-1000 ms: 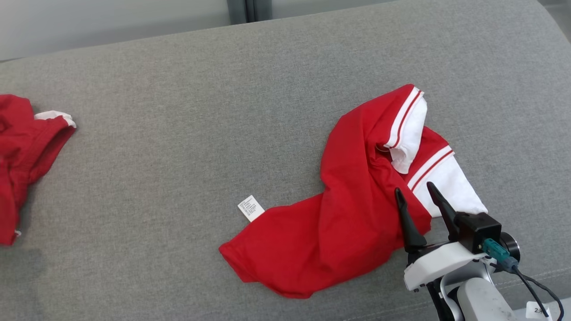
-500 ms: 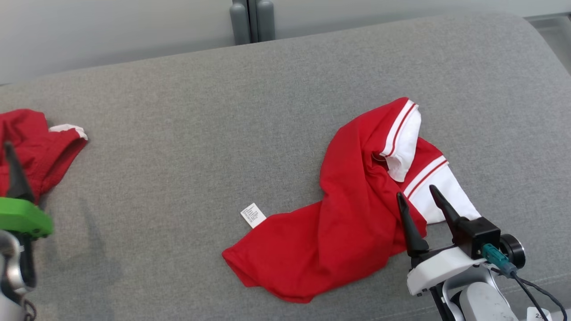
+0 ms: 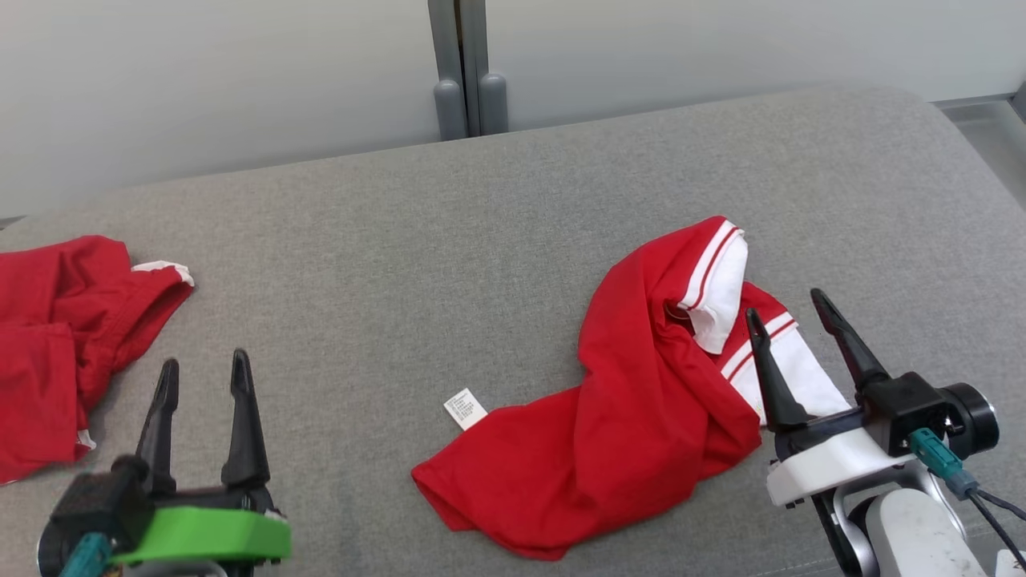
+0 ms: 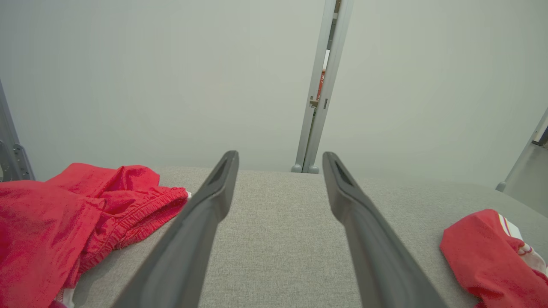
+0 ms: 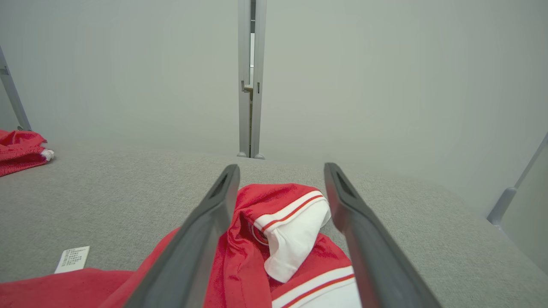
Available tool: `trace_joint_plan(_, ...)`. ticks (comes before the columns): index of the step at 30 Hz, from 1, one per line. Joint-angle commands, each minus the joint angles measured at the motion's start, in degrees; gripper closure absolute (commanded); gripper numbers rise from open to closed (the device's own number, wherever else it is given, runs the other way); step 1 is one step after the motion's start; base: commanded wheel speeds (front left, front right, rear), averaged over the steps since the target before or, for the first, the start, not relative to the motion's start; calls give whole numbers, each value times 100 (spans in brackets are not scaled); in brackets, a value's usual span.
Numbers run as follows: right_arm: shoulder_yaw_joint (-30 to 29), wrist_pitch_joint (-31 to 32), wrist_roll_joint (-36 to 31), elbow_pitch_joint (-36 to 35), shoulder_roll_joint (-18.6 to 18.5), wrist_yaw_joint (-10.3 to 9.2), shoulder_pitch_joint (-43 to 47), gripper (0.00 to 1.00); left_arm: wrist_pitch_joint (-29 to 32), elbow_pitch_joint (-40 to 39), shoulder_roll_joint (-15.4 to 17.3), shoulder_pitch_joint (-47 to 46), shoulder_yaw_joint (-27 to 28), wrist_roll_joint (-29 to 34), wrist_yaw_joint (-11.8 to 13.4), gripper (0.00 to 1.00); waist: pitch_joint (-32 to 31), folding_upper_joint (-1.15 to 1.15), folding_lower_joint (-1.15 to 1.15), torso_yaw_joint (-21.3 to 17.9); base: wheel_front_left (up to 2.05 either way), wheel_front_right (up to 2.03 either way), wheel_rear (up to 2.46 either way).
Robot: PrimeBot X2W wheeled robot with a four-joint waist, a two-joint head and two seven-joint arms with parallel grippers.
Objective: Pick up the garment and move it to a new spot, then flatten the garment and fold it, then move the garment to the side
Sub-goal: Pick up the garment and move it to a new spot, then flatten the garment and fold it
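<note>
Left jaws entered view, spread | right jaws spread above garment (image 3: 625,417) | red cloth (image 3: 56,344) cut off at left edge

The surface (image 3: 401,240) is grey woven cloth, matt and a bit coarse. The shirt (image 3: 625,417) is soft red knit, no shine, with smoother white cuffs. Its label (image 3: 465,409) is thin and white; cloth or paper, can't tell. The red shorts (image 3: 48,336) look lighter, slightly slick, with a puckered elastic hem. Both the left end effector (image 3: 203,362) and right end effector (image 3: 785,304) have dark matt plastic fingers; the green mount (image 3: 200,537) is smooth plastic. The post (image 3: 463,64) looks like painted metal.
</note>
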Motion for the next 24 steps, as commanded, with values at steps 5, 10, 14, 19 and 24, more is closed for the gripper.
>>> trace_joint_plan(5,-252,-18,-11,-120,-72,-8,270,0,-2,6,-587,779,565,573,-495,0,-135,-1,0,-4,0,0,0)
trace_joint_plan(10,-352,-18,-35,27,-71,-8,443,0,-2,171,-926,1221,965,761,-983,0,-171,-1,0,34,0,0,0)
trace_joint_plan(14,-432,-18,-15,166,-8,-8,585,0,-2,271,-1048,1463,1122,879,-1123,0,-256,-1,0,104,0,0,0)
trace_joint_plan(19,-470,-18,5,289,63,-8,663,0,-2,315,-1081,1618,1123,928,-1173,0,-309,-1,0,180,0,0,0)
trace_joint_plan(24,-480,-18,29,348,96,-8,683,0,-2,372,-1084,1623,1004,770,-1180,0,-326,-1,0,229,0,0,0)
